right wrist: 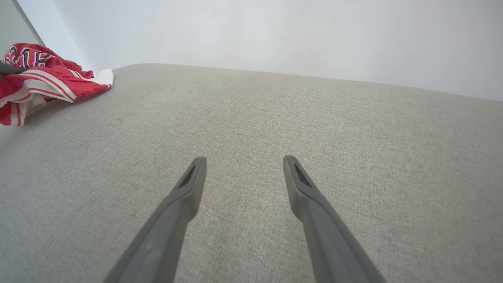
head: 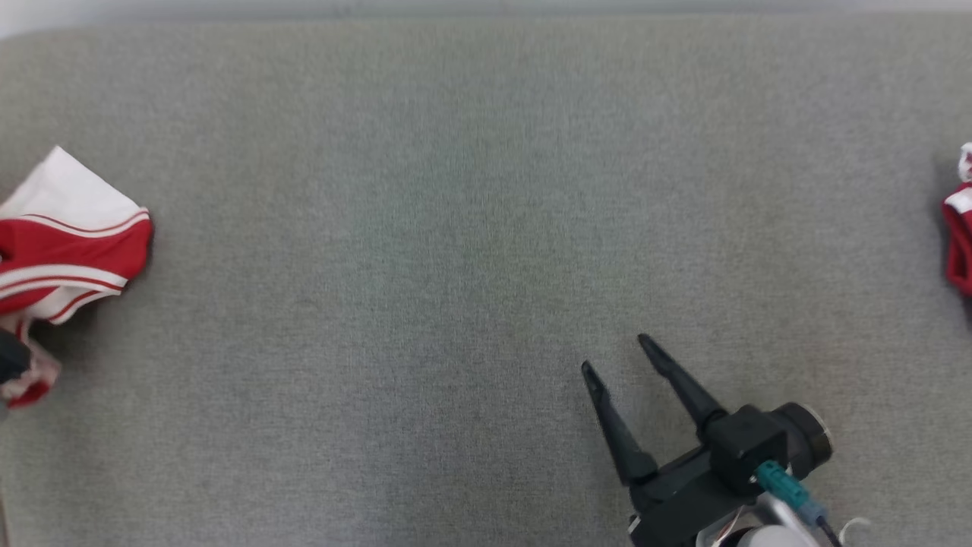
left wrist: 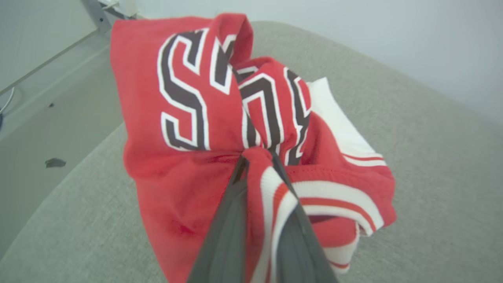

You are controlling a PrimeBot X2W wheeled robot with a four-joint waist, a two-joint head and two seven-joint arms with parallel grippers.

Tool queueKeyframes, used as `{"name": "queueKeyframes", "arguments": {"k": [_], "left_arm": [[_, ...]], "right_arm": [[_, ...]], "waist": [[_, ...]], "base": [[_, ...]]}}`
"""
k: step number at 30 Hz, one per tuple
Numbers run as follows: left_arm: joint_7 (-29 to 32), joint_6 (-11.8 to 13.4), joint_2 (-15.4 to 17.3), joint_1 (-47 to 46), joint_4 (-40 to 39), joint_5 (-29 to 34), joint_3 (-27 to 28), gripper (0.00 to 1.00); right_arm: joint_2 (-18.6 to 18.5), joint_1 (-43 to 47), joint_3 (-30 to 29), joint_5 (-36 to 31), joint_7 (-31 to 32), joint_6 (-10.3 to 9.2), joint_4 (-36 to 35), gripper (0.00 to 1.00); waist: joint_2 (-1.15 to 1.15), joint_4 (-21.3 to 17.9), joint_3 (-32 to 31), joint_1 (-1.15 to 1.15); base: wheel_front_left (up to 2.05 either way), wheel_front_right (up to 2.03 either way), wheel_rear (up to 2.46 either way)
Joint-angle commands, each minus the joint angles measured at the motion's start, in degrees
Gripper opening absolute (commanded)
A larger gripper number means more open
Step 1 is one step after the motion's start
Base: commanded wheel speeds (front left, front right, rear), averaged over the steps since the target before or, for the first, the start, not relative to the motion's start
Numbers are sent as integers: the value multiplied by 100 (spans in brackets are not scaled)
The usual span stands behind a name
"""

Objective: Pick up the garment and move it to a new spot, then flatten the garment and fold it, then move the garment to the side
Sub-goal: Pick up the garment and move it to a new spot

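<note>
The left gripper [left wrist: 257, 155] points along and slightly down into the garment [left wrist: 184, 118], its two dark fingers [left wrist: 224, 236] drawn together so that the tips meet on a bunched fold of red cloth edged with white and red trim; the jaws are narrow, pinching that fold. In the left wrist view the garment stands up in a crumpled heap just past the fingertips, with black letters outlined in white across its upper part and a white panel lying behind it on the grey cloth surface [left wrist: 432, 177]. In the head view the garment [head: 72, 243] sits at the far left edge of the surface [head: 425, 228], partly cut off by that view's edge. The right gripper [head: 616, 354] is well apart from it, at the lower right, its wrist angled so that the fingers point up and to the left across the surface. Its jaws stand wide with nothing between them. The right wrist view shows the same spread fingers [right wrist: 184, 196] low over the bare surface, with the garment [right wrist: 43, 78] far off in the upper left corner. A second piece of red and white cloth [head: 960, 228] shows at the far right edge of the head view.
</note>
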Motion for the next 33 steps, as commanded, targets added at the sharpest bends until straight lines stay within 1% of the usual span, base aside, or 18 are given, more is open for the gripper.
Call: {"name": "queueKeyframes", "arguments": {"k": [1, 4, 6, 11, 14, 18, 24, 28, 32, 33], "left_arm": [[-12, -51, 63, 53, -59, -16, -13, 0], [70, -251, 212, 87, -573, 40, -130, 0], [100, -323, 167, -12, -979, -71, -153, 0], [408, -553, 73, -105, -1831, -266, -443, 0], [643, -604, -86, -176, -2268, -425, -669, 0], [890, -646, -326, -318, -2792, -536, -986, 0], [1040, -663, -778, -353, -3249, -708, -1464, 0], [925, -678, -1153, -256, -3356, -852, -1740, 0], [698, -629, -1447, -150, -3298, -1004, -1890, 0], [612, -619, -1536, -78, -3231, -1105, -2016, 0]], "right_arm": [[36, 74, 32, 21, -53, -16, 27, 100], [110, 102, 84, 88, -179, -16, 249, 100], [178, 140, 77, 148, -270, -16, 398, 100], [330, 261, 182, 315, -468, -16, 779, 100], [365, 313, 256, 368, -547, -16, 931, 100], [409, 289, 225, 408, -631, -16, 1013, 100], [426, 194, 138, 348, -688, -16, 1041, 100], [421, 167, -2, 268, -688, -16, 1010, 100], [409, 134, -115, 211, -667, -16, 953, 100], [411, 111, -162, 184, -667, -16, 902, 100]], "waist": [[-1, -9, -412, -1], [-1, -69, -764, -1], [-1, -105, -983, -1], [-1, -270, -1542, -1], [-1, -427, -1803, -1], [-1, -705, -1944, -1], [-1, -1316, -1967, -1], [-1, -1763, -1890, -1], [-1, -2197, -1731, -1], [-1, -2382, -1617, -1]], "base": [[0, 0, 0], [0, 0, 0], [0, 0, 0], [0, 0, 0], [0, 0, 0], [0, 0, 0], [0, 0, 0], [0, 0, 0], [0, 0, 0], [0, 0, 0]]}}
